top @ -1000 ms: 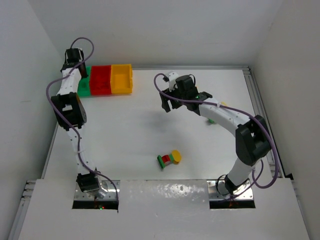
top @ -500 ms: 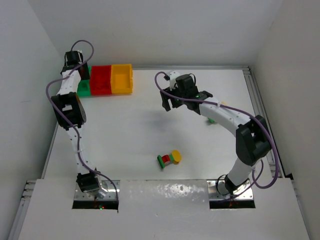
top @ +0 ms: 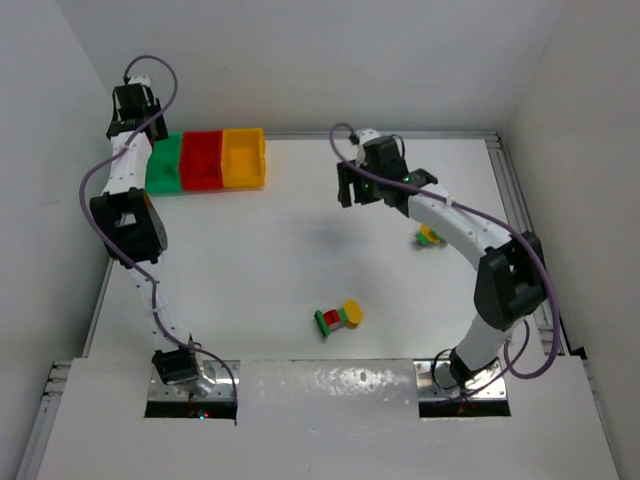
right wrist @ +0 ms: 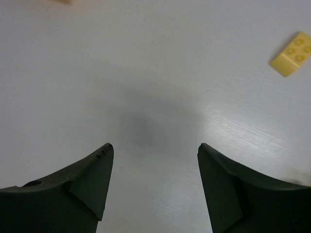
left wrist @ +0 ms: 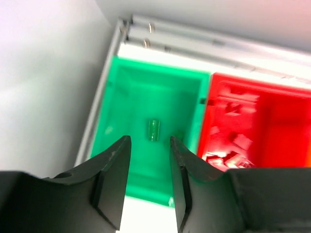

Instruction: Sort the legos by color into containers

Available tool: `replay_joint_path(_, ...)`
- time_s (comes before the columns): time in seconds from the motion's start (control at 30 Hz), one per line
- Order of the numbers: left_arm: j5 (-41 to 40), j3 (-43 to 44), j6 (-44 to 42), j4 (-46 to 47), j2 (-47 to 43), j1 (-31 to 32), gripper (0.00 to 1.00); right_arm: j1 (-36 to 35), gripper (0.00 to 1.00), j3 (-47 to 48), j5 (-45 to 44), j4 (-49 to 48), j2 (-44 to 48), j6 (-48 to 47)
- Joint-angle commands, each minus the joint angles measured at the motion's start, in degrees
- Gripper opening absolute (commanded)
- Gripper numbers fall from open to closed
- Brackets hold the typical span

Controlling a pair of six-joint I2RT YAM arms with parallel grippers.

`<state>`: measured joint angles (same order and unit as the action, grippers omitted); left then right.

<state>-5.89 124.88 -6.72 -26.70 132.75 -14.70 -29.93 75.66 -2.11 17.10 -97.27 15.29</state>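
At the overhead view's upper left, the left gripper [left wrist: 149, 141] hangs above the green bin [left wrist: 121, 97], slightly parted and empty; one green brick [left wrist: 153, 129] lies inside. Centre right, the right gripper [right wrist: 154, 146] spreads wide, empty, near a yellow brick [right wrist: 293, 53].

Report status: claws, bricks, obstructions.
Left claw open, empty, over green bin; green brick inside. Right claw open above bare table, yellow brick nearby. Mixed-color stack waits mid-table. Nothing blocking.
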Motion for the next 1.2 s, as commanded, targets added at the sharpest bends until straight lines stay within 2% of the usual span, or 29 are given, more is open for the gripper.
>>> replay_joint_path(0.0,1.0,-2.5,2.3,4.0,-11.3,1.2,0.37,8.7,0.7,9.9,-1.9,4.1,-2.8,12.6)
replay_joint_path(0.03,0.7,-3.1,2.8,3.6,-11.9,1.2,0.39,9.9,0.7,13.4,-5.4,5.8,-8.0,15.7)
replay_joint_path(0.07,0.4,-3.2,3.0,1.5,-12.2,1.1,0.39,10.5,0.7,21.6,-9.1,10.4,-10.9,15.3)
replay_joint_path(0.13,0.7,-2.8,3.2,-1.4,-12.6,1.1,0.41,10.5,0.73,29.7,-19.8,13.8,-19.9,12.8)
replay_joint_path(0.17,1.3,-2.7,3.0,-4.6,-12.8,1.1,0.42,10.6,0.77,36.0,-22.5,16.3,-22.5,12.6)
replay_joint_path(0.3,3.3,-5.1,2.3,-10.5,-15.7,1.0,0.43,10.8,0.79,44.5,-30.7,17.3,-32.4,11.0)
replay_joint_path(0.37,3.2,-8.7,2.1,-11.1,-17.3,1.0,0.43,11.3,0.8,44.7,-31.9,16.4,-35.2,13.9)
replay_joint_path(0.5,3.9,-12.9,1.6,-11.5,-21.0,0.8,0.43,12.7,0.78,42.2,-28.3,12.9,-37.5,17.3)
replay_joint_path(0.67,5.6,-16.3,2.7,-11.1,-22.8,0.8,0.43,12.6,0.75,44.1,-29.7,17.1,-41.2,19.8)
replay_joint_path(0.8,6.9,-16.1,3.8,-11.1,-22.2,0.8,0.43,12.8,0.71,38.7,-32.4,14.6,-40.4,21.2)
replay_joint_path(0.9,7.9,-15.1,4.2,-11.2,-21.7,0.8,0.43,13.6,0.64,41.6,-28.5,14.1,-42.7,22.1)
replay_joint_path(1.0,7.2,-14.1,4.0,-11.2,-21.4,0.8,0.43,13.7,0.61,43.0,-28.1,14.4,-44.4,22.8)
replay_joint_path(1.17,6.5,-13.4,3.9,-11.2,-21.4,0.9,0.44,13.7,0.57,39.0,-28.0,10.1,-43.6,21.5)
